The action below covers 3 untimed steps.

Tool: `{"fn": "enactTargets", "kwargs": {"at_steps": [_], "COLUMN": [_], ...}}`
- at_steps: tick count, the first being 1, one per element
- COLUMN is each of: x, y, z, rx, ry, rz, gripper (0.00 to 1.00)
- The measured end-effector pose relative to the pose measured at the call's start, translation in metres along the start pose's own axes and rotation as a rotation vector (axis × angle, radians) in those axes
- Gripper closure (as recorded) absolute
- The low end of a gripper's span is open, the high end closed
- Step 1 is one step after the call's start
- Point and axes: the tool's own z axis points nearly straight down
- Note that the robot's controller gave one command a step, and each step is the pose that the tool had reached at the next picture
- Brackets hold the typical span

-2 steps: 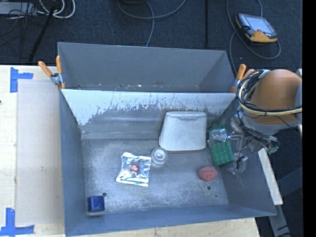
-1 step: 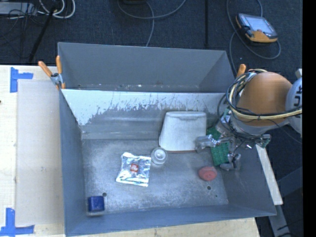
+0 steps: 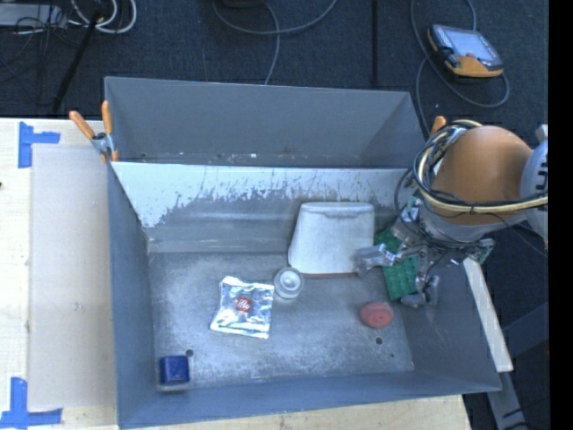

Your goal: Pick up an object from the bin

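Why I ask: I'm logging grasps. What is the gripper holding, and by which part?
Cannot be told. The gripper sits over a green flat thing by the bin's right wall, but a grip on it is not visible.

We find in bin (image 3: 269, 137): tub (image 3: 331, 237) far centre; small jar (image 3: 288, 283) just beside its near-left corner; packet (image 3: 242, 307) left of jar; cube (image 3: 174, 369) near-left corner; disc (image 3: 377, 314) near-right; card (image 3: 396, 278) behind disc.

This is looking like a robotics lab: a robot arm (image 3: 479, 173) is hanging over a grey metal bin (image 3: 260, 133) at the right. Along the top, cables (image 3: 107, 7) and a handheld controller (image 3: 466, 50) are lying on dark carpet (image 3: 179, 52).
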Motion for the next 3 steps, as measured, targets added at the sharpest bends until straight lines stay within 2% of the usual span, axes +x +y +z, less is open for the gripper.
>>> {"fn": "enactTargets", "kwargs": {"at_steps": [1, 2, 3], "x": [0.003, 0.000, 0.001], "y": [0.053, 0.055, 0.054], "z": [0.002, 0.014, 0.015], "rx": [0.020, 0.020, 0.021], "ry": [0.013, 0.014, 0.016], "rz": [-0.230, -0.318, -0.318], "gripper": [0.00, 0.00, 1.00]}}
